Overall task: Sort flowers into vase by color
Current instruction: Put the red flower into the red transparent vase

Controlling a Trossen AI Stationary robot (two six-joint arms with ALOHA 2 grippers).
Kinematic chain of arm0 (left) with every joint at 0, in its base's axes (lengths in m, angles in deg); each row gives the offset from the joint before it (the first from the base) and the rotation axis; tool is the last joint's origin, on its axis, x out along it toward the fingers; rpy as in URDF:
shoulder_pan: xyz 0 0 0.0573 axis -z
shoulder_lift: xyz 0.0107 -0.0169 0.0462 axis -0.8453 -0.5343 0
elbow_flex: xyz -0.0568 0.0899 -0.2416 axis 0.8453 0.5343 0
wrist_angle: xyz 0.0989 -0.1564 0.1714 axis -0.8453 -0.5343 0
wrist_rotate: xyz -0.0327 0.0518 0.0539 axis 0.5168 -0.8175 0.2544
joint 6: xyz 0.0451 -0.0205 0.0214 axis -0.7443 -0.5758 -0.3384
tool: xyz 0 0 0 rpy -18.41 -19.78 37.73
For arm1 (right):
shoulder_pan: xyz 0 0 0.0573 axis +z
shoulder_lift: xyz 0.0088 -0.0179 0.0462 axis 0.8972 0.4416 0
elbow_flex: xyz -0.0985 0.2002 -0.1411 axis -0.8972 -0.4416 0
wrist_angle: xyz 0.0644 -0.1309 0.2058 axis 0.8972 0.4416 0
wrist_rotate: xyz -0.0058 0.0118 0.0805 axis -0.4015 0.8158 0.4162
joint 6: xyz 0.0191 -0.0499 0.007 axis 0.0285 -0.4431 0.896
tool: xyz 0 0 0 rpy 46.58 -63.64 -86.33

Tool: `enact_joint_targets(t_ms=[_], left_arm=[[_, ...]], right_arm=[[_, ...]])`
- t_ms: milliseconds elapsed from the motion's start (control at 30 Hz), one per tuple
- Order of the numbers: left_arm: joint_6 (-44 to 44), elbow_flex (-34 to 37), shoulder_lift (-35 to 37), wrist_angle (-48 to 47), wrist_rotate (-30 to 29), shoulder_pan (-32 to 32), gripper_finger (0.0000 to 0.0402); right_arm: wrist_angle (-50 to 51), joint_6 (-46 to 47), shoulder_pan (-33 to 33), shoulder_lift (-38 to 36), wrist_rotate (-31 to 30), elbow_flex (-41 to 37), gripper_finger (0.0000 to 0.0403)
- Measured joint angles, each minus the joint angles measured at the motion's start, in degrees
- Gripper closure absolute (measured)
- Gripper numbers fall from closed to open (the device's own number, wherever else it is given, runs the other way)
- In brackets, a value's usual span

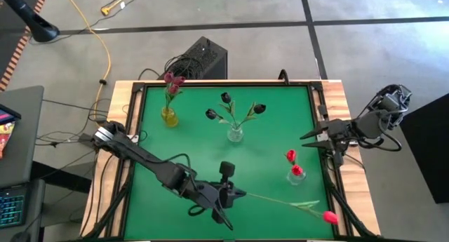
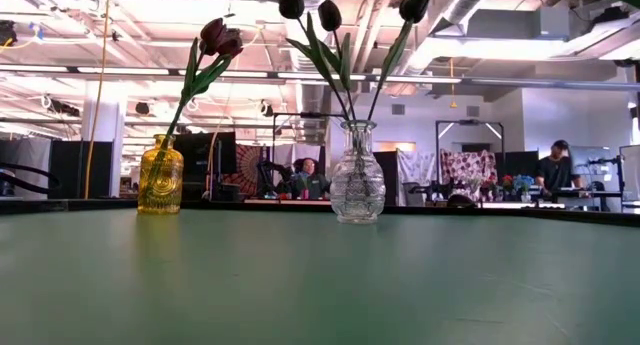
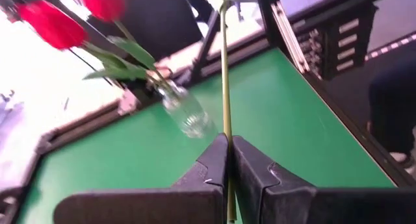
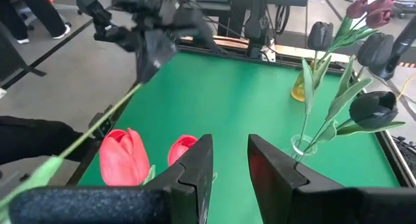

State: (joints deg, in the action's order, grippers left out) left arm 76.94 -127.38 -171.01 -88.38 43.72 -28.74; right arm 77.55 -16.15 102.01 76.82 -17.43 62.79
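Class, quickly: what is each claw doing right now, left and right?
Left claw: closed on the stem of a red tulip.
Right claw: open, holding nothing, at the table's right edge.

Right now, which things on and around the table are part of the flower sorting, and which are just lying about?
In the job:
red tulip held by left gripper
red-flower vase
dark-tulip vase
yellow vase
right gripper, open, waiting

Lying about:
black box
yellow cable
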Motion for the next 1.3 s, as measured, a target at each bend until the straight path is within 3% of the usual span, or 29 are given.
enact_joint_targets(t_ms=[567,733,967,1300], left_arm=[[-10.09,-0.04,8.35,7.48,10.16,-4.77,0.0401],[-13.04,-0.04,10.20,8.73,15.14,-8.06,0.0401],[-15.60,-0.07,11.93,9.66,22.58,-14.19,0.0401],[-14.41,-0.09,11.93,18.04,32.68,-22.50,0.0401]], right_arm=[[0.00,-7.14,-0.07,-0.04,0.32,0.00,0.0281],[-0.10,-14.61,-0.13,-1.08,-0.43,0.00,0.0281],[-0.09,-23.49,-0.13,-5.46,-6.08,0.00,0.0281],[-0.15,-23.13,-0.13,-12.07,-4.06,0.04,0.0281]])
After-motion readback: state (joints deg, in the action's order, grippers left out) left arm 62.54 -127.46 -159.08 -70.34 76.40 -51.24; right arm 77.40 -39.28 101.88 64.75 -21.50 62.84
